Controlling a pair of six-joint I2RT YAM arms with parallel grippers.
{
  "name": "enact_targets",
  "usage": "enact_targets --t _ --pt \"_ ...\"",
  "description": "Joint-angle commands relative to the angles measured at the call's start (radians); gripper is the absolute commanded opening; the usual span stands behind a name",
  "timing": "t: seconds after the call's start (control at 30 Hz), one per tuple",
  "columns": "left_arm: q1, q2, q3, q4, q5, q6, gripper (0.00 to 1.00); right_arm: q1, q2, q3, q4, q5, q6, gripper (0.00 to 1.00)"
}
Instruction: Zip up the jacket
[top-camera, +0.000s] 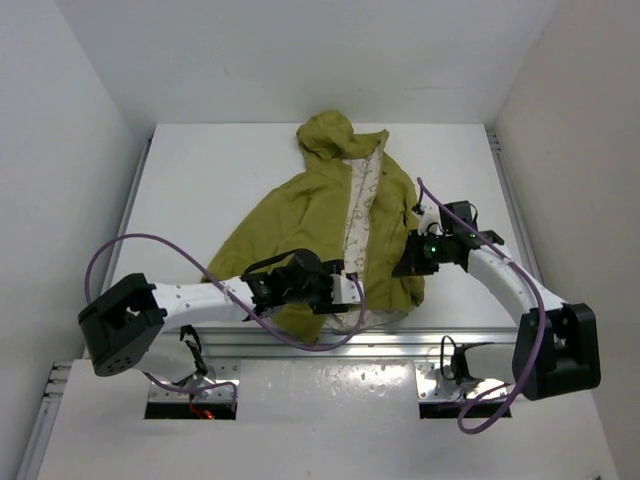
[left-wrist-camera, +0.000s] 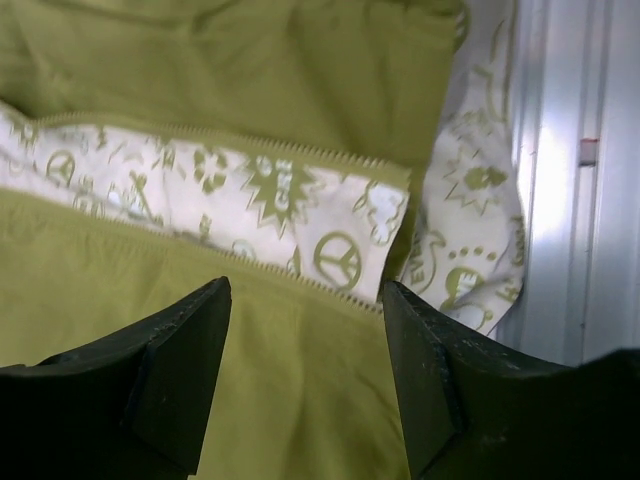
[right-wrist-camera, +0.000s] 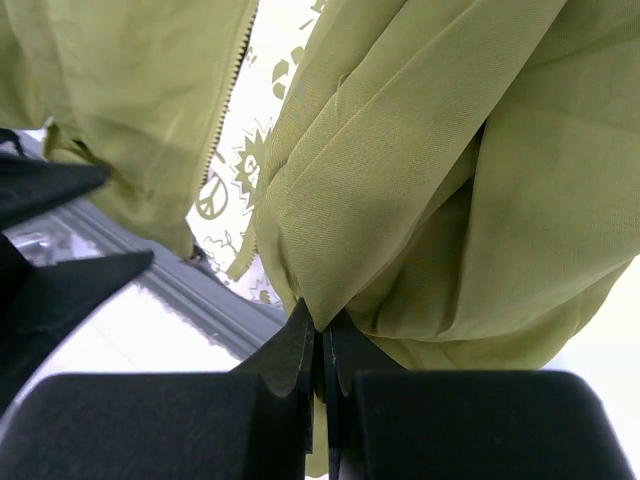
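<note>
- Near edge: the left end effector (left-wrist-camera: 305, 290), reaching in low from 8 o'clock, hovers with jaws apart over the zipper teeth (left-wrist-camera: 330, 157) and holds nothing.
- The right end effector (right-wrist-camera: 320, 335), coming from 4 o'clock, is pinched tight on hem fabric.
- Likely step: gathering the hem — next, both zipper ends need aligning.
- The jacket (top-camera: 330, 200) lies open on the bench (top-camera: 200, 180), hood (top-camera: 325, 135) at 12 o'clock.

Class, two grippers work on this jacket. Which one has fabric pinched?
The right gripper: its jaws are shut on a fold of the jacket, while the left gripper stands open, holding nothing.
</note>
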Motion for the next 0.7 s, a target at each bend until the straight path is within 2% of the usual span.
enact_targets --t 0.0,0.27,0.37,0.43,0.5,0.67 --pt "-0.018 0.002 0.041 0.039 0.113 0.044 0.68 -0.006 -0.039 0.002 0.021 -0.054 0.061 0.0" --pt "-0.062 -0.037 0.012 -0.012 0.197 0.035 0.68 -0.024 -0.028 0.01 0.027 -0.067 0.104 0.0" --pt "-0.088 -0.023 0.001 0.034 0.148 0.026 0.68 -0.03 -0.033 0.006 0.033 -0.076 0.129 0.0" --pt "-0.111 0.006 0.001 0.057 0.118 0.006 0.63 -0.032 -0.042 -0.005 0.05 -0.091 0.155 0.0" --pt "-0.13 0.032 0.001 0.083 0.036 -0.023 0.62 -0.032 -0.046 -0.011 0.05 -0.105 0.162 0.0" --pt "-0.13 0.123 0.056 0.105 -0.062 -0.075 0.58 -0.037 -0.06 -0.024 0.05 -0.131 0.184 0.0"
